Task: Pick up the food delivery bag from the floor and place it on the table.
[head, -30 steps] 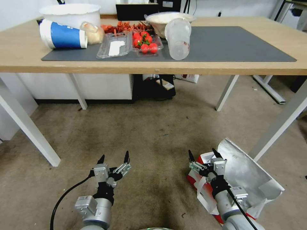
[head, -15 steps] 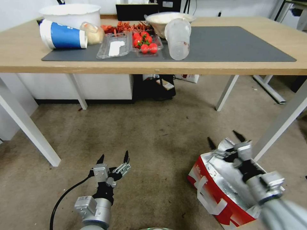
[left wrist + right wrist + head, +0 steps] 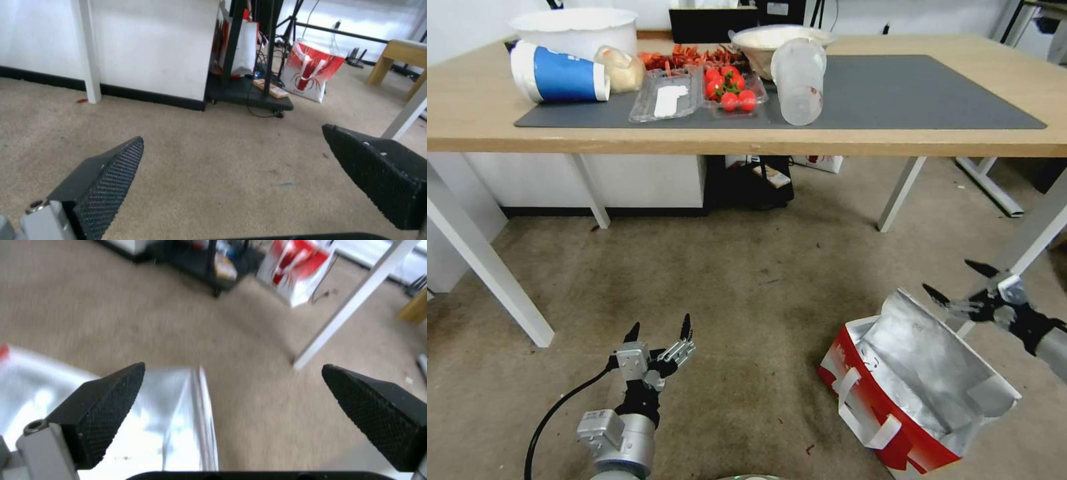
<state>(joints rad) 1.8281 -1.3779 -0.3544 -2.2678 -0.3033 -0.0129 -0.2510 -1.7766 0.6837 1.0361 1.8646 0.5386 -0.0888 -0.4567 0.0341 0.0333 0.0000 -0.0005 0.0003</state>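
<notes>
Both grippers gape empty: right gripper [image 3: 968, 285] beside the food delivery bag [image 3: 917, 383] (on the floor [image 3: 747, 280]), left gripper [image 3: 659, 328] apart.

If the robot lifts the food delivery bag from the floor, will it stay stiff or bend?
The food delivery bag stands boxy with its mouth open, so its walls are probably fairly stiff. Its foil flap looks creased, so it may fold under a grip. The white strap handles hang loose and will likely flop.
</notes>
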